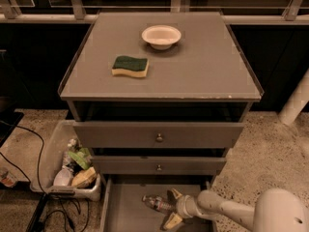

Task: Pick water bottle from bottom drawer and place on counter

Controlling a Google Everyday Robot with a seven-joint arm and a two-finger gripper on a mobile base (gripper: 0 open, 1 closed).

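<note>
The water bottle (155,203) lies on its side on the floor of the open bottom drawer (126,211), cap end pointing left. My gripper (172,208) reaches into the drawer from the right, fingers open, one fingertip (174,194) above and one below the bottle's right end. The bottle lies between them; I cannot tell whether they touch it. The counter (203,66) is the broad grey cabinet top above.
A white bowl (161,36) and a green-and-yellow sponge (130,65) sit on the counter. Two grey drawers with round knobs (159,138) overhang the bottom drawer. A bin of clutter (72,166) stands left of the cabinet, with cables on the floor.
</note>
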